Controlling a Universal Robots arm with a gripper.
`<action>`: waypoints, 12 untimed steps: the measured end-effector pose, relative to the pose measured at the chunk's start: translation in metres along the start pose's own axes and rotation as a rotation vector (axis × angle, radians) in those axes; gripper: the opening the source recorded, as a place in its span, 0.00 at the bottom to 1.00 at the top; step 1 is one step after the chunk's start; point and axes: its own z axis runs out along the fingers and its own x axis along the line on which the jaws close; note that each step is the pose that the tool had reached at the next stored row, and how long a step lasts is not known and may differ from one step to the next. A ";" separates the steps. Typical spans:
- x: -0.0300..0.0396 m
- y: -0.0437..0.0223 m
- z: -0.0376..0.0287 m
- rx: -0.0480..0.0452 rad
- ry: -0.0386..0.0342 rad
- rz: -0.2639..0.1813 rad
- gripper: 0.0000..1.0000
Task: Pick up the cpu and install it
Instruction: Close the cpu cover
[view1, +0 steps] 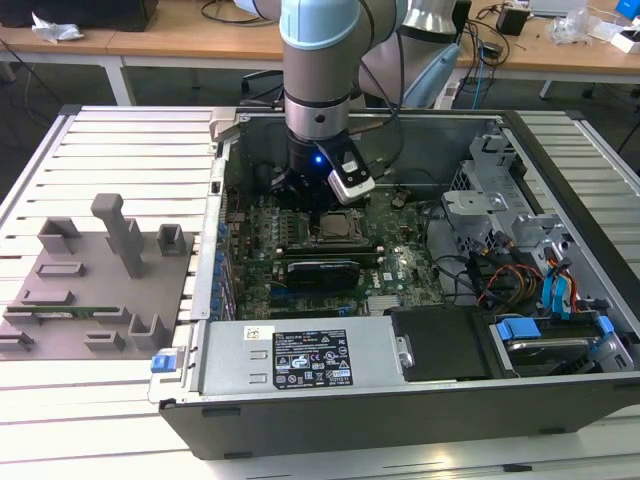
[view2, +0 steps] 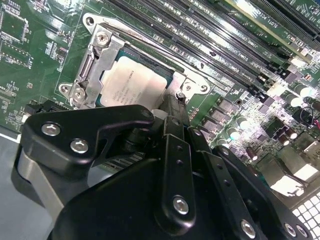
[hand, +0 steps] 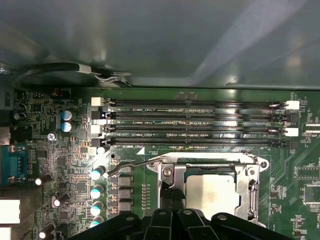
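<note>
Close up, the black linked-metal claw (view2: 175, 102), fingers (view2: 172, 140) drawn together on nothing, hangs just beside the small square silvery cpu (view2: 131, 85), which lies in the steel-framed socket (view2: 97, 55) on the green motherboard (view2: 30, 65), its lid's faint print unreadable, with long black memory slots (hand: 195, 122) beyond.

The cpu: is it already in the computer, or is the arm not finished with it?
Done, it seems: the cpu lies flat in its socket on the motherboard. In hand: the gripper hangs close beside the cpu, at the socket's edge. Left: whether the socket lever is latched, I cannot tell.
</note>
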 end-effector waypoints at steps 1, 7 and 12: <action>0.0000 0.0000 0.0001 0.0000 0.0000 0.000 0.11; 0.0000 0.0000 0.0007 0.0000 0.0000 0.000 0.11; -0.0001 0.0001 -0.0023 0.0001 -0.0002 0.000 0.11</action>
